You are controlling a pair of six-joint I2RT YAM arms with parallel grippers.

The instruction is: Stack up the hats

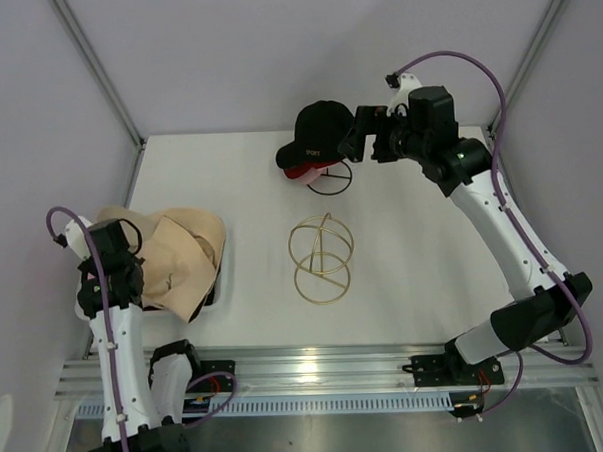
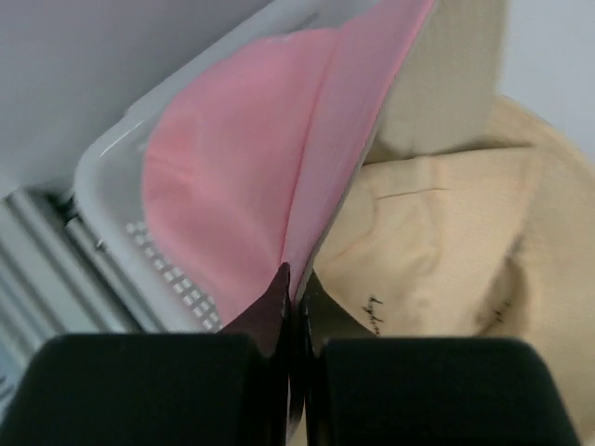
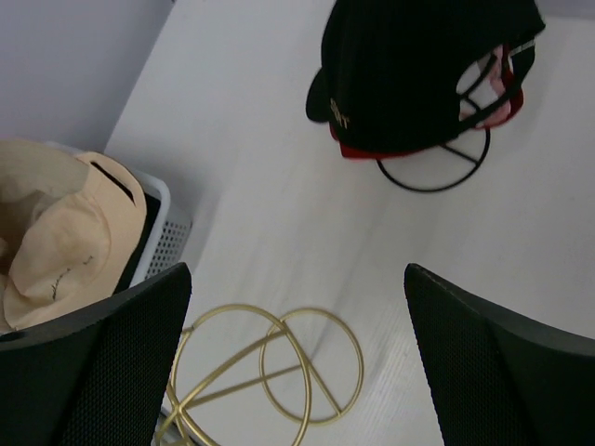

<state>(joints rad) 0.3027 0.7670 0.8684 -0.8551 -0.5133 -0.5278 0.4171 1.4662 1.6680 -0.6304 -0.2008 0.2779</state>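
In the left wrist view my left gripper (image 2: 296,283) is shut on a fold of the pink hat (image 2: 232,167). That hat's fabric rises between the jaws over the white basket (image 2: 98,181). Right of it lies the wide beige hat (image 2: 446,251). From above, the beige hat (image 1: 178,253) drapes over the basket (image 1: 219,275) with my left gripper (image 1: 133,261) at its left side; the pink hat is hidden there. My right gripper (image 1: 363,133) hangs open high over the back of the table, its fingers (image 3: 112,362) wide apart beside the black cap.
A black baseball cap (image 1: 315,133) with a red under-visor sits on a black wire stand (image 3: 435,172) at the back centre, just left of my right gripper. The gold hoop frame (image 1: 321,258) lies mid-table. Grey walls close in the left, right and back.
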